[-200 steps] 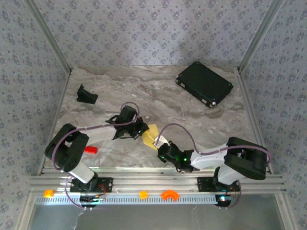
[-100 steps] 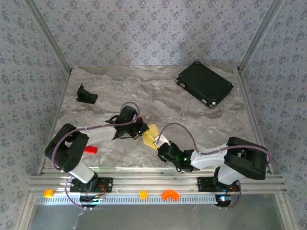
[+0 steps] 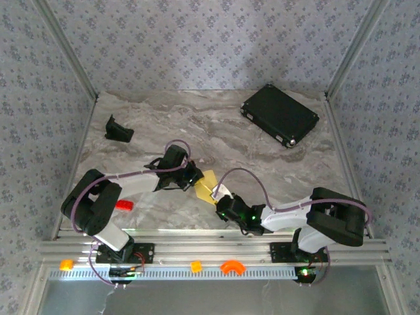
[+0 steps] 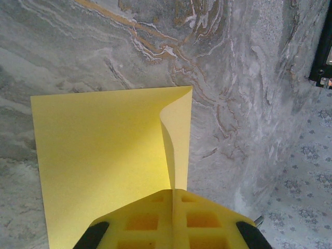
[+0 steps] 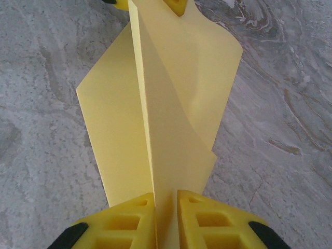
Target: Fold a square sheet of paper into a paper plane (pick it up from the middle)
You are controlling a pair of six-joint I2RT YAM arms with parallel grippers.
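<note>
Left jaws: closed tight on one edge of the square sheet of paper (image 4: 104, 155).

Right jaws: narrow. The sheet's raised crease runs into the slim gap; cannot tell if they pinch it.

Sheet: between the two arms, near the middle of the desk's (image 3: 262, 164) near edge, one flap standing up.

Around:
- red block (image 3: 123, 205) beside the left arm, toward the near-left corner
- small black piece (image 3: 119, 129) by the left edge
- black case (image 3: 280, 115) at the far-right corner, well apart
</note>
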